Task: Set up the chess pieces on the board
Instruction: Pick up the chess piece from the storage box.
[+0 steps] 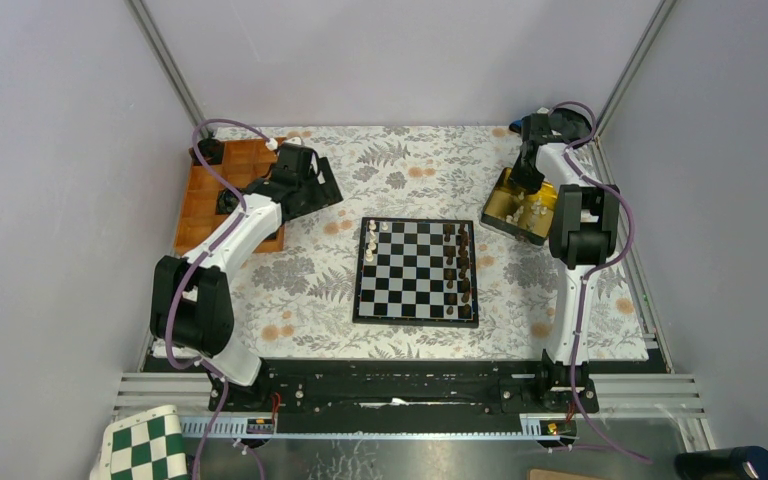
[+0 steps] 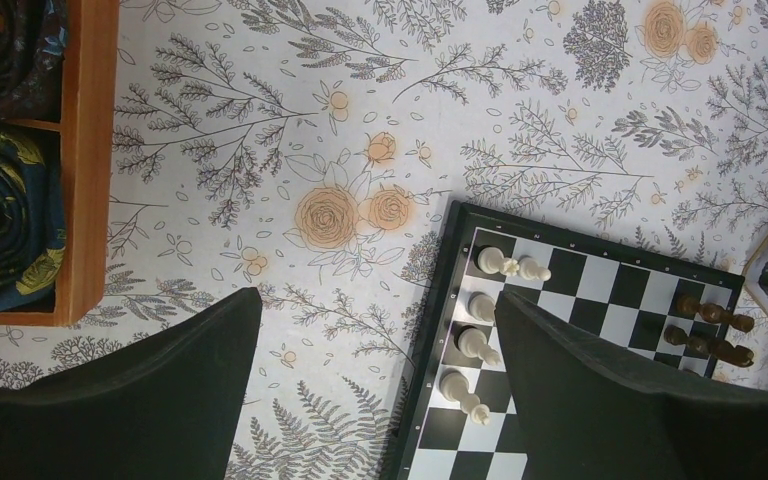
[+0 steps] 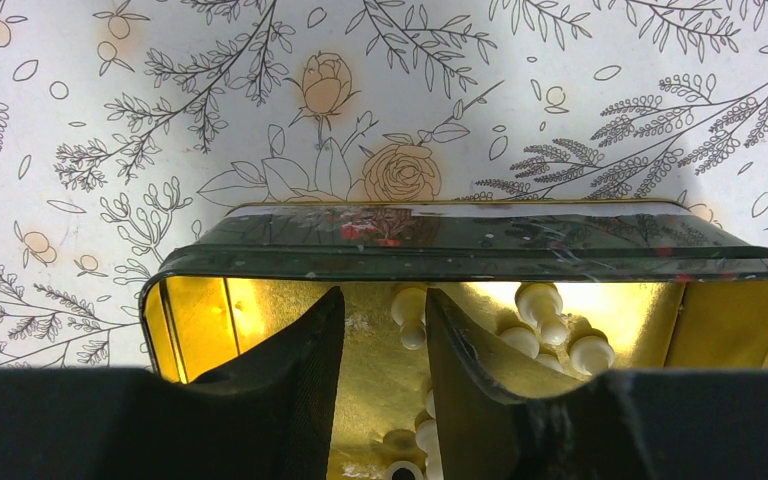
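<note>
From above, you have the board point(image 1: 417, 272) lying in the middle of the floral cloth point(image 1: 300, 290), between the 2 arms. A few white pieces point(image 1: 371, 241) stand near its far left corner, and dark pieces point(image 1: 459, 265) run down its right side. Your left gripper point(image 1: 325, 190) hovers over the cloth between the wooden tray point(image 1: 205, 215) and the board, apart from both. Your right gripper point(image 1: 523, 195) points down into the gold tin point(image 1: 495, 215) at the far right of the cloth, where more white pieces lie. A green-and-white checkered board point(image 1: 145, 448) sits off the table at the near left.

In the left wrist view, your left gripper point(image 2: 377, 300) stands wide apart and holds nothing. Cloth, the board's black frame point(image 2: 438, 330), some of its squares and white pieces show between its jaws. The white pieces point(image 2: 480, 305) stand in a short line just inside that frame, partly behind 1 finger. The dark pieces point(image 2: 708, 328) stand further along the board. The wooden tray point(image 2: 85, 160) holds rolled dark fabric point(image 2: 0, 200).

In the right wrist view, your right gripper point(image 3: 385, 300) is down inside the tin point(image 3: 460, 255), its jaws narrowed to a slim gap. 1 white piece point(image 3: 410, 312) stands in that gap, close to the finger on the view's right. Gold floor shows between it and the other finger, so nothing is clamped. Other white pieces point(image 3: 575, 350) lie loose beside that finger.
</note>
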{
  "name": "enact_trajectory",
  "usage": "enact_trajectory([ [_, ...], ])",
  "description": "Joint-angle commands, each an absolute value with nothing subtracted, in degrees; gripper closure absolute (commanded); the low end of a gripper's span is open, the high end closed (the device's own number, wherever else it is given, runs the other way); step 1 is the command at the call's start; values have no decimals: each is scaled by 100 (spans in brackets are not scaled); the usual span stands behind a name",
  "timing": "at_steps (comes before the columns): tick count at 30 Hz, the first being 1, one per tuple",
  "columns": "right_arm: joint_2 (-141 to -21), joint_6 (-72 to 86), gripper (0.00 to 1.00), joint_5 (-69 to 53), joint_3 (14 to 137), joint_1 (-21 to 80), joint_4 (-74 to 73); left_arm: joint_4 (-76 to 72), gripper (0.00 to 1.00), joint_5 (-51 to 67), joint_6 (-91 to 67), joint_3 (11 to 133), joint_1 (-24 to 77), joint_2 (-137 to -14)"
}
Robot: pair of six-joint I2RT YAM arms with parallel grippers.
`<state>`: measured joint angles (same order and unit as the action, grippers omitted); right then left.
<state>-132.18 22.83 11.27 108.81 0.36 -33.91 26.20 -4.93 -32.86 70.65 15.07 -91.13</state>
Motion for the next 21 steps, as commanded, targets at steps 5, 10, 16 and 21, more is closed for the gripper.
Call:
enact_trajectory([
  [5,-12991,2265,58,1144,10850,35,-3382,2455,7,-427,-3234,7272,1542,-9137],
  [10,-12904,2263,61,1147,10762,31,-3353,2461,7,-413,-3234,7266,1562,-9091],
  [16,-12839,2263,65,1134,10670,35,-3334,2461,7,-418,-3251,7212,1573,-9041],
  [21,-12784,2259,74,1134,10611,35,-3329,2461,7,-430,-3264,7158,1582,-8974],
])
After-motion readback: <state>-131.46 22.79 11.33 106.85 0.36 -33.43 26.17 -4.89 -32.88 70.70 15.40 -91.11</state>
